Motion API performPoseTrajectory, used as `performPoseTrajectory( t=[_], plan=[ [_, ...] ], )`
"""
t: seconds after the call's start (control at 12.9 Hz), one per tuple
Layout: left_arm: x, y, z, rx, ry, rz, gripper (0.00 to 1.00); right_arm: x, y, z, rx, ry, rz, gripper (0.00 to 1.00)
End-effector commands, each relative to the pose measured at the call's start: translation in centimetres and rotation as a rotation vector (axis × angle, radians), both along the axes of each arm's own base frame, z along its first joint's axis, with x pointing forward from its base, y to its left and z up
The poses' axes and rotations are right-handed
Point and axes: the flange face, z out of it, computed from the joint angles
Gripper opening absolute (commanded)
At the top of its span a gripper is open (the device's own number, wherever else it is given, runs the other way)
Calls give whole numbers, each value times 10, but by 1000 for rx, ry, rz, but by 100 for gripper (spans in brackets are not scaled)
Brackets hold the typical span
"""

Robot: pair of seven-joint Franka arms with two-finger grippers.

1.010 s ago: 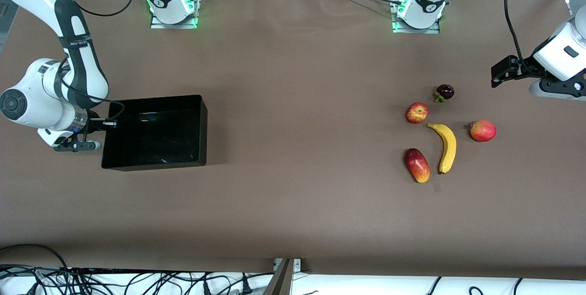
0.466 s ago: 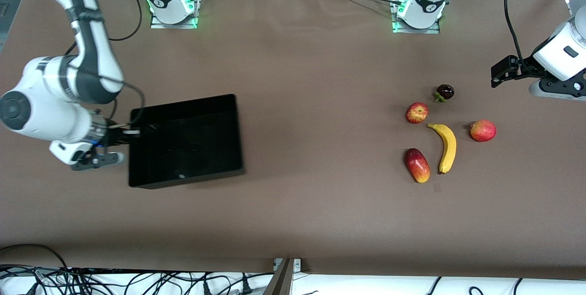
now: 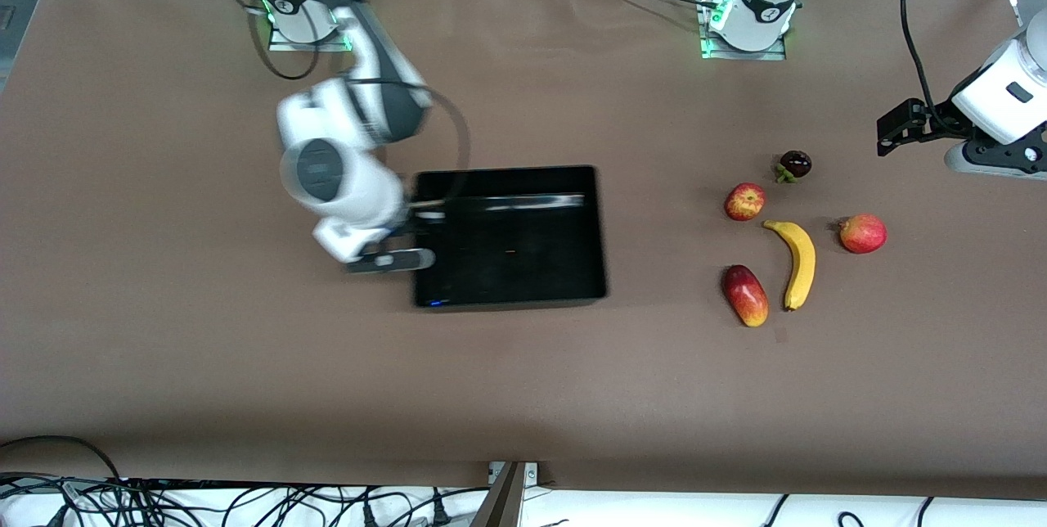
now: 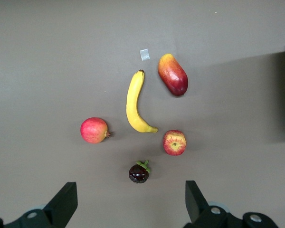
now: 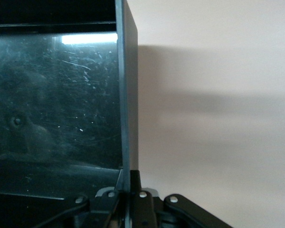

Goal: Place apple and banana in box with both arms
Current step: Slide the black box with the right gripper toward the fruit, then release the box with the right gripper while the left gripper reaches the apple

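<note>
The black box hangs empty over mid-table, blurred by motion. My right gripper is shut on the box's wall at the right arm's end, with the right gripper pinching that thin rim. Toward the left arm's end lie the streaked red apple and, just nearer the front camera, the yellow banana. Apple and banana also show in the left wrist view. My left gripper hangs open over the table at its own end, apart from the fruit; the left gripper holds nothing.
Around the banana lie a pinkish-red round fruit, an oblong red-yellow fruit and a dark mangosteen. Bare brown table separates the box from the fruit. Cables hang along the table's front edge.
My right gripper has carried the box over the table toward the fruit at the left arm's end. The left arm and the fruit have not moved.
</note>
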Motion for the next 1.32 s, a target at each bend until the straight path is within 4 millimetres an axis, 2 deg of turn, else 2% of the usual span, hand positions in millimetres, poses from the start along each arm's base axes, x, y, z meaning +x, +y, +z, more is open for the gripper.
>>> performPoseTrajectory(
  t=[0.0, 0.08, 0.23, 0.39, 0.47, 0.62, 0.85, 0.93, 1.01, 1.09, 1.24],
  plan=[
    [-2, -2, 3, -28, 5, -7, 100, -5, 87, -18, 48, -2, -72, 0],
    [-2, -2, 3, -28, 5, -7, 100, -18, 118, -26, 58, -18, -87, 0],
    [-2, -2, 3, -29, 5, -7, 100, -43, 157, -40, 78, -47, -91, 0],
    [-3, -6, 1, -27, 15, -15, 100, -65, 184, -46, 99, -68, -101, 0],
    [-2, -7, -13, -26, 75, -15, 100, -76, 195, -53, 100, -75, -95, 0],
    [-2, -17, -39, -23, 174, -44, 100, -80, 199, -60, 98, -87, -95, 0],
    [17, -24, -107, -22, 291, -53, 100, -77, 194, -73, 68, -101, -74, 0],
    [21, -26, -118, -23, 299, -55, 100, -76, 193, -74, 64, -104, -72, 14],
    [24, -27, -127, -26, 307, -72, 100, -73, 190, -75, 62, -104, -74, 40],
    [25, -27, -135, -44, 325, -154, 100, -72, 189, -73, 59, -110, -70, 99],
    [18, -33, -153, -131, 358, -345, 100, -69, 188, -63, 63, -116, -68, 100]
  ],
)
